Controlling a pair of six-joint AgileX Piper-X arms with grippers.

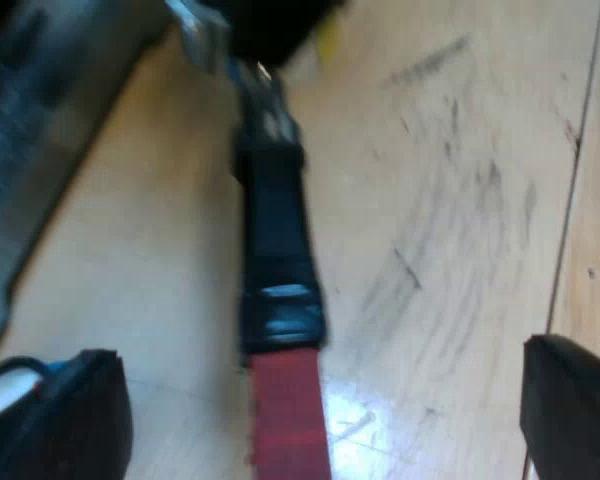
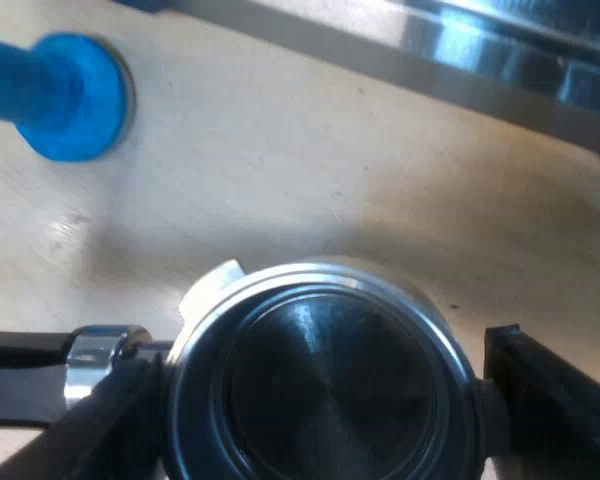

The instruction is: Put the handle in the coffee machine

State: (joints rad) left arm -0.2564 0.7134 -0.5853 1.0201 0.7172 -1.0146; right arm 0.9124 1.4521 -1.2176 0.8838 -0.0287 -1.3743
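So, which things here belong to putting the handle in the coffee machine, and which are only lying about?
For the job:
metal holder
its dark red-ended handle
espresso machine

Lying about:
blue tamper

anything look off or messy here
Nothing looks spilled or broken. The only oddity is dark scuffing on the table near the holder.

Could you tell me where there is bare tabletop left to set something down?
Bare tabletop lies between the blue tamper, the machine's metal base and the metal holder; more lies along both sides of its handle. Crowded: round the holder, gripped by the right gripper, left gripper straddling the red end.
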